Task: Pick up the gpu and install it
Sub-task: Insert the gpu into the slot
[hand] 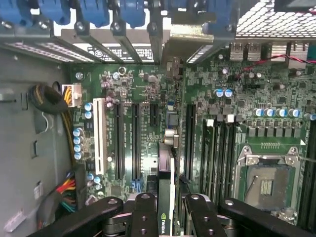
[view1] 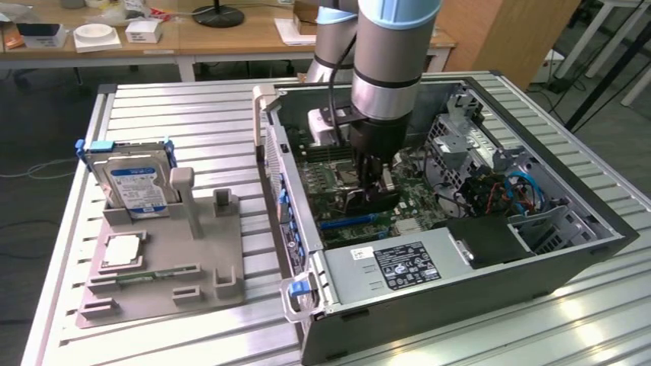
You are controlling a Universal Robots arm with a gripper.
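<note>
— While your arm reaches down into the open computer case [view1: 569, 252], the gripper [hand: 170, 210] is clamped on the gpu [hand: 165, 170], one finger on each flat face, along the edge farthest from the board below.

— Where does the card sit, then?

— It stands on edge over the motherboard [hand: 133, 89], running parallel to the long expansion slots [hand: 134, 143], between them and the memory slots [hand: 219, 148]. You cannot tell from here whether its contact edge has met a slot.

— How will it handle?

— I judge it light and stiff. It is a thin flat board that won't sag in your grip, but it may twist or crack if it is pressed askew. Its faces look smooth, so it could slide between the fingers under a push. Treat it as fragile: the components and the contact edge want no knocks against the case wall or the CPU socket [hand: 266, 180].

— And the hold?

— Where you have it seems right: on the flat faces, along the free edge, so that any force runs straight down through the board rather than bending it.
</note>
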